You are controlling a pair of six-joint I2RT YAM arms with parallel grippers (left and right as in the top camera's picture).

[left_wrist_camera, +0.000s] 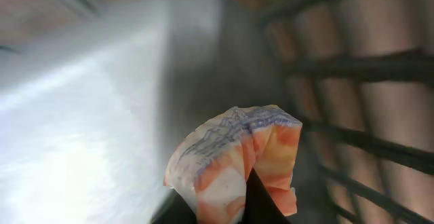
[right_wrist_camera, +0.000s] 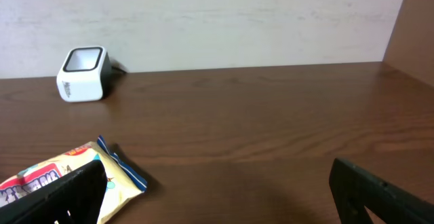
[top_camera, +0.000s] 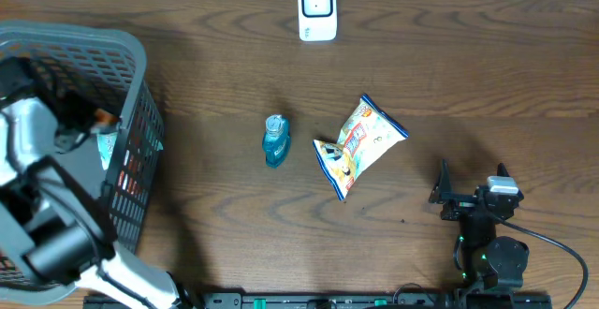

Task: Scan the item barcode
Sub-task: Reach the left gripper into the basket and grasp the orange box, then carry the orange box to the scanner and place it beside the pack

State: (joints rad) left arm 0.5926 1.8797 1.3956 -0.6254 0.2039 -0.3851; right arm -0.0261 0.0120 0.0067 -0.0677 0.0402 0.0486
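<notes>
My left gripper is down inside the grey basket and shut on a crumpled orange-and-white packet. The packet stands up between the dark fingers, close to the basket's slatted wall. From overhead only an orange corner of the packet shows beside the left arm. The white barcode scanner stands at the table's far edge, also visible in the right wrist view as the scanner. My right gripper rests at the front right, open, with nothing between its fingers.
A yellow snack bag lies mid-table, its corner just in front of the right gripper's left finger. A blue bottle lies to the bag's left. Something teal sits in the basket.
</notes>
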